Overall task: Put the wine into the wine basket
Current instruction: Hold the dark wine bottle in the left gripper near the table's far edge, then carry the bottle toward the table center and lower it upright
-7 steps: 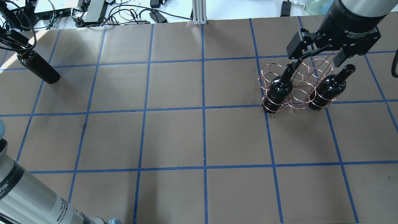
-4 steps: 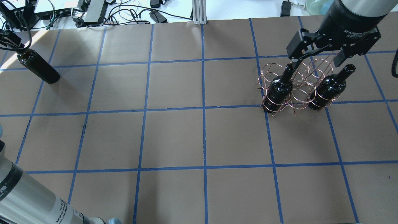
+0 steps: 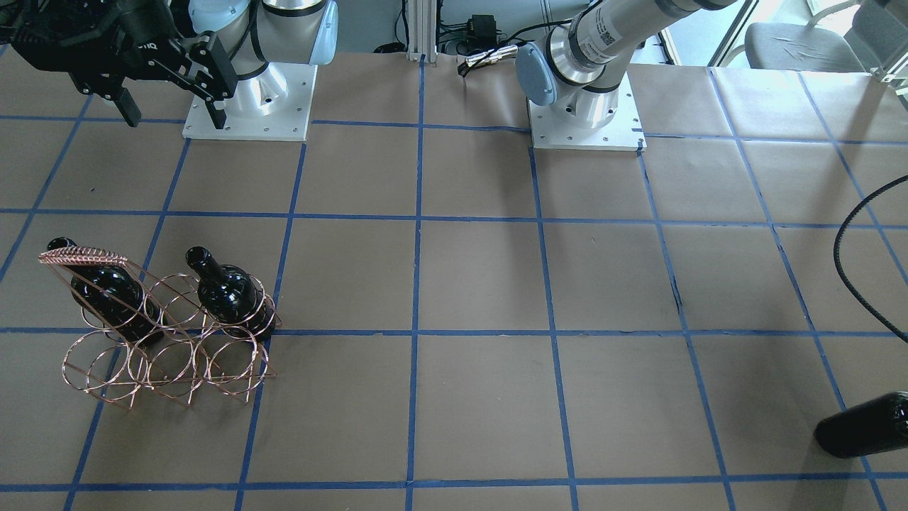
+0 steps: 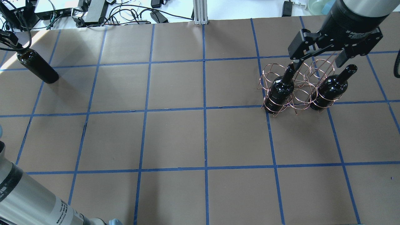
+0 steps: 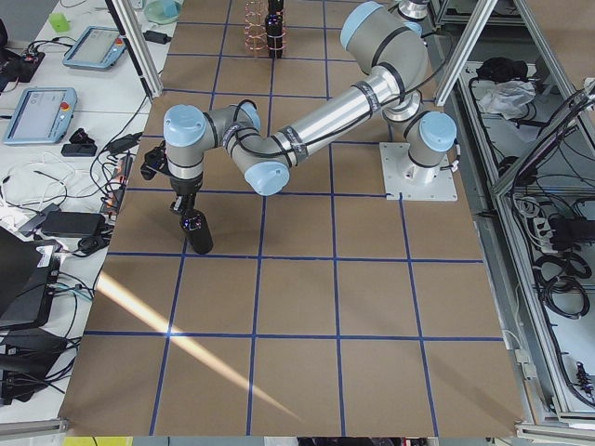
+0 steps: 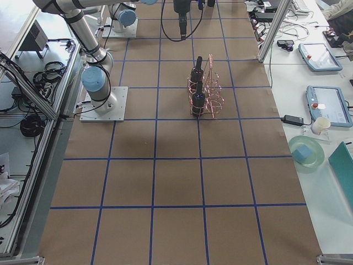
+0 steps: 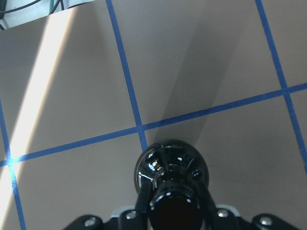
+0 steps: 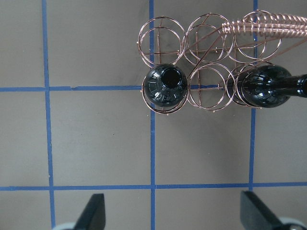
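There are three black bottles. Two stand in the copper wire rack (image 3: pixel 167 333), which has six rings: one bottle (image 4: pixel 280 90) and a second bottle (image 4: pixel 329 89) fill the end rings of one row. The third bottle (image 4: pixel 37 68) is upright, well apart at the left end of the surface (image 4: pixel 175 137). The left end effector (image 5: pixel 184 200) is clamped on its neck and is mostly cut off in the overhead view. The front view shows only that bottle's base. The right end effector (image 4: pixel 318 62) hangs above the rack, fingers wide apart.
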Controlling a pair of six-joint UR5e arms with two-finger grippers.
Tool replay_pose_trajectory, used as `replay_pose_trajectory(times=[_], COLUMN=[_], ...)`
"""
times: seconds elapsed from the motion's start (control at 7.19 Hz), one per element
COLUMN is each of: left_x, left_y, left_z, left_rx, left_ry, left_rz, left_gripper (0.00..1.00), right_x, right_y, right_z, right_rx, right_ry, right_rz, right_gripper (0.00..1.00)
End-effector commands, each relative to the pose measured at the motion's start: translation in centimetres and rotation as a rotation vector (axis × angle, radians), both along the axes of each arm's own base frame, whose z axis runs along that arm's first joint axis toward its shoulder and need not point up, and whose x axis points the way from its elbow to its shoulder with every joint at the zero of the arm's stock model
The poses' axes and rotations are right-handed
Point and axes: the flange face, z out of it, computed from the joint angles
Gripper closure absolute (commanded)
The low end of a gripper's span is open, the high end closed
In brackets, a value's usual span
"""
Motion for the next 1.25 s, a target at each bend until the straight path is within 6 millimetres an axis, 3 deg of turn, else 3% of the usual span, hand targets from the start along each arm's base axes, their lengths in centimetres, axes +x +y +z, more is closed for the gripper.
replay_pose_trajectory(times=[0.0,0.42,0.83,1.11], left_x=[-1.6,-6.7,-13.8,-19.5], left_y=[2.1,10.2,20.7,23.7], left_z=[3.4,4.5,4.6,5.4], left_rx=[0.039,0.143,0.183,0.166], left_ry=[0.030,0.061,0.084,0.103], left_rz=[0.006,0.005,0.077,0.180], left_gripper=[0.90,0.93,1.00,1.00], right_x=[0.0,0.0,0.0,0.0], right_y=[0.0,0.0,0.0,0.0], right_z=[0.0,-0.1,-0.1,-0.1], right_rx=[0.000,0.000,0.002,0.002], right_ry=[0.000,0.000,0.001,0.001], right_rz=[0.000,0.000,0.000,0.000], right_gripper=[0.00,0.00,0.00,0.00])
